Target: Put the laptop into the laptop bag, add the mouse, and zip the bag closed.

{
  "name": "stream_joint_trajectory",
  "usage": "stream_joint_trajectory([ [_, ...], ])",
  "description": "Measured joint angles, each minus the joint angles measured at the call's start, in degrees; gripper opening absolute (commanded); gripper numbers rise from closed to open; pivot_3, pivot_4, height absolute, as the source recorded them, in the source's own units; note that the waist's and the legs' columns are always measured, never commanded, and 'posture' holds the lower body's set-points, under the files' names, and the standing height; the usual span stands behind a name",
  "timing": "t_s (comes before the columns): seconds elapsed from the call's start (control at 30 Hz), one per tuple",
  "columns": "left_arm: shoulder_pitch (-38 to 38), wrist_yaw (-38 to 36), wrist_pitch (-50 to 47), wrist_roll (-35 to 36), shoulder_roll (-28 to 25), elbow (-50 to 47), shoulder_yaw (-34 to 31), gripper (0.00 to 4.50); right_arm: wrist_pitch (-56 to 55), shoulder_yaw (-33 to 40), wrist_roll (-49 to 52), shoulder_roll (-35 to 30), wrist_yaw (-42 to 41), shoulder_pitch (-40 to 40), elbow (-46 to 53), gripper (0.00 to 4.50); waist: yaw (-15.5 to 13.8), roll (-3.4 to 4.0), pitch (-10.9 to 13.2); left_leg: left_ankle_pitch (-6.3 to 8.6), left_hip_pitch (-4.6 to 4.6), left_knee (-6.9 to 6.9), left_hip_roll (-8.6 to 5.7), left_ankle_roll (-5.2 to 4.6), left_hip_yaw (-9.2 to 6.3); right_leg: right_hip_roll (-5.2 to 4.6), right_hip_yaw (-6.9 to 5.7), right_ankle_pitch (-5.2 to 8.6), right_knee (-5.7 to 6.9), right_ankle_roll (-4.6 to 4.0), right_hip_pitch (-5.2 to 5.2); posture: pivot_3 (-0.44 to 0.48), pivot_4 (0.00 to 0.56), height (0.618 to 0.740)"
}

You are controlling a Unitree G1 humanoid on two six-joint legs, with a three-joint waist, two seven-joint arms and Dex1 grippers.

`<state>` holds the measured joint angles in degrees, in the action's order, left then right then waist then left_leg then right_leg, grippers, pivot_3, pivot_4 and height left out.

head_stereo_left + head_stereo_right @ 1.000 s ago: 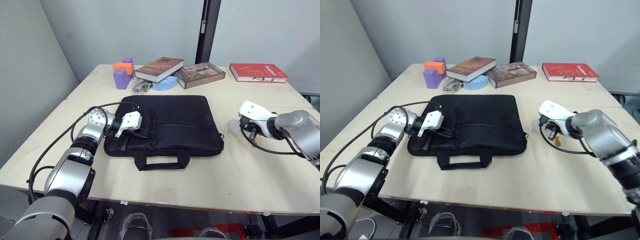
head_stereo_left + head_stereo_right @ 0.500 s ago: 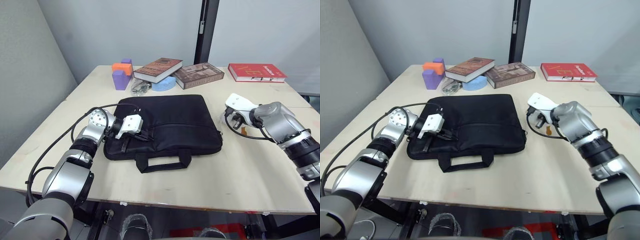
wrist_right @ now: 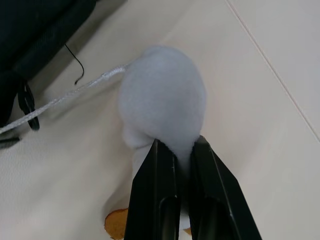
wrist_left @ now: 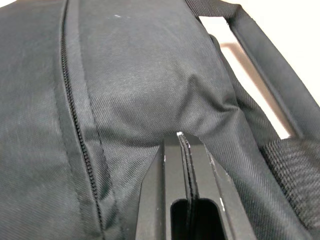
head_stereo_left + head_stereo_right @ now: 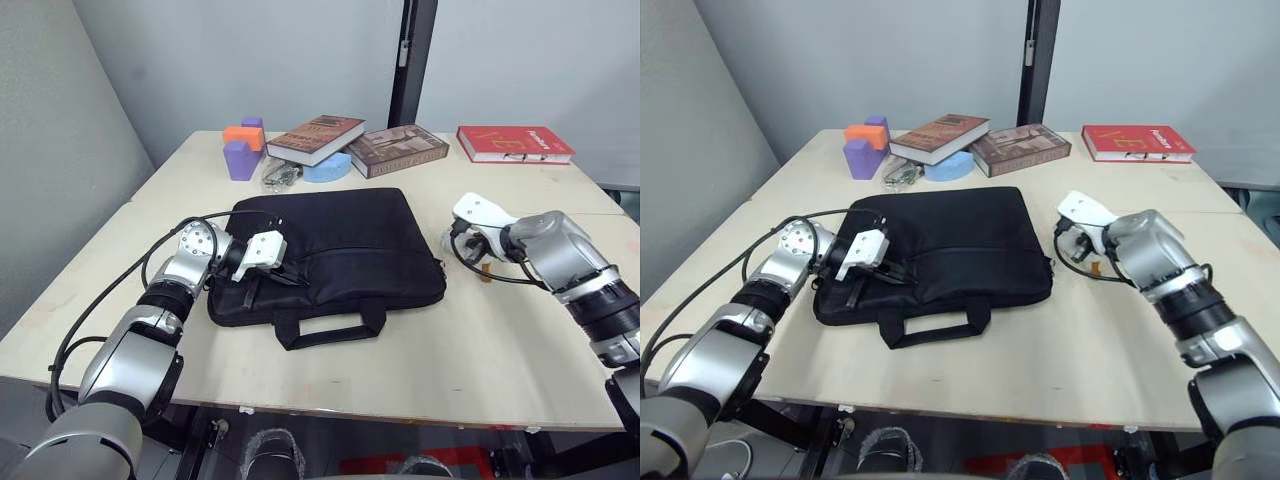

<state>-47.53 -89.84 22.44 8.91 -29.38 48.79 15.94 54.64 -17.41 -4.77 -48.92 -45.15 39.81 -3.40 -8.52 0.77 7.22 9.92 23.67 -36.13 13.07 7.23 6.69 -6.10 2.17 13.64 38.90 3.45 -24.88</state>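
The laptop bag (image 5: 335,250) lay flat mid-table, handles toward six o'clock. The left gripper (image 4: 187,150) was clenched on a fold of its soft fabric near the nine o'clock edge; that cloth would bunch, so a grip at the seam or zip looked firmer. At three o'clock, just beside the bag, the right gripper (image 3: 176,150) pinched a smooth white rounded object (image 3: 162,97), possibly the mouse; light and slippery, best held across its narrow sides.

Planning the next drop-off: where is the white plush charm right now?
The fuzzy white plush charm is pinched in the right gripper, just off the right end of the black fabric laptop bag.
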Motion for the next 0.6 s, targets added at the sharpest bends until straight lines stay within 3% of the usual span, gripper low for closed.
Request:
stream_joint_trajectory([
  [0.3, 3.38, -0.53, -16.58, 9.46, -2.03, -12.52, 2.73, 0.00, 4.19, 2.52, 2.14, -1.33, -0.65, -2.81, 6.39, 0.04, 0.80, -0.23, 0.51, -0.09, 0.48, 0.05, 0.14, 0.20, 0.00, 0.16, -0.02, -0.03, 0.02, 0.06, -0.61, 0.000, 0.150, 0.707],
  [0.6, 7.48, -0.56, -21.36, 11.05, -2.39, -18.83, 0.88, 0.00, 5.82, 4.06, 3.49, -2.00, -0.41, -3.26, 8.20, 0.04, 2.05, -0.43, 0.82, -0.15, 0.47, 0.15, 0.18, 0.34, 0.03, 0.20, -0.02, -0.03, -0.02, 0.06, -0.63, 0.000, 0.150, 0.707],
])
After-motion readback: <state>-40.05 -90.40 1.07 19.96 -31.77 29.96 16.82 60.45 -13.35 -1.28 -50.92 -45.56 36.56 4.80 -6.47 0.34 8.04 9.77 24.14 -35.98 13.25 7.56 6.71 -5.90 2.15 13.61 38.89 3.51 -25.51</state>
